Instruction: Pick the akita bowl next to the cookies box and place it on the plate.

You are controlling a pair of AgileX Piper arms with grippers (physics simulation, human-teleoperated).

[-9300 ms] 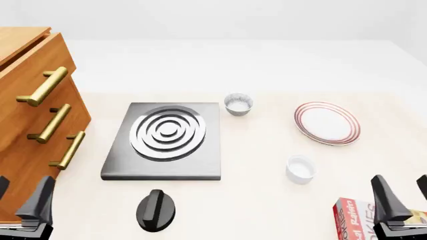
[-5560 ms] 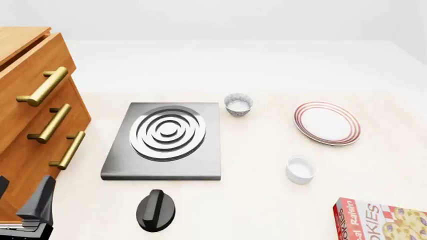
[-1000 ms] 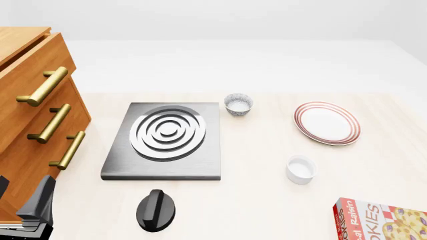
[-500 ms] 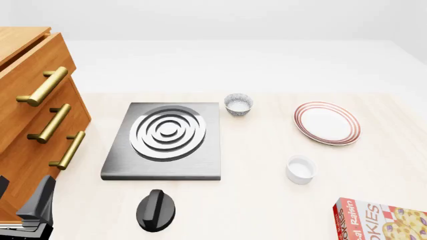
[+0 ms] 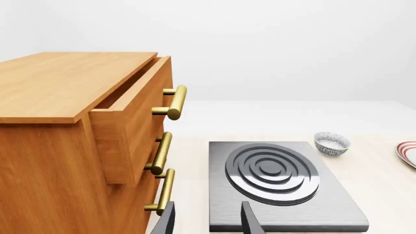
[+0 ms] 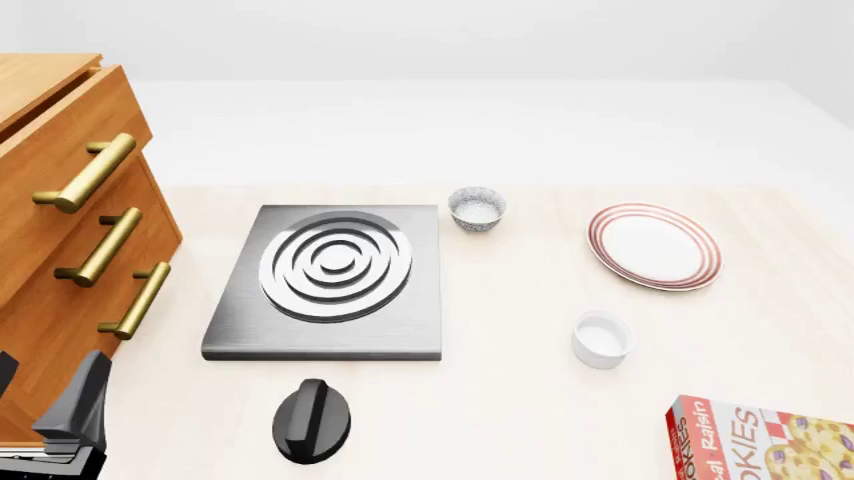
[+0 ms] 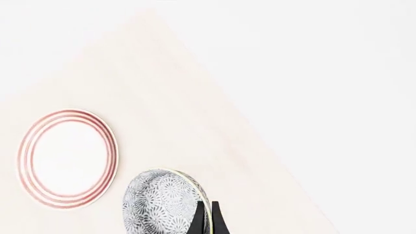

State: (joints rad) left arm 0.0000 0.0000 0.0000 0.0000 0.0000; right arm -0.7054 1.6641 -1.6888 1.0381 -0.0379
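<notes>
In the right wrist view my right gripper (image 7: 206,220) is shut on the rim of the akita bowl (image 7: 162,202). The bowl is speckled grey and hangs tilted, its patterned outside showing. The plate (image 7: 67,158) with red rings lies flat on the table beyond it, apart from the bowl. The front view shows the plate (image 6: 654,246) at the right and the cookies box (image 6: 761,440) at the bottom right corner; neither the right gripper nor the held bowl appears there. My left gripper (image 5: 206,222) is open and empty, low at the table's front left (image 6: 47,405).
Another speckled bowl (image 6: 477,209) stands by the far right corner of the grey stove plate (image 6: 331,280). A plain white ramekin (image 6: 601,339) sits between plate and box. A black knob (image 6: 311,420) lies in front of the stove. The wooden drawer cabinet (image 6: 67,240) fills the left.
</notes>
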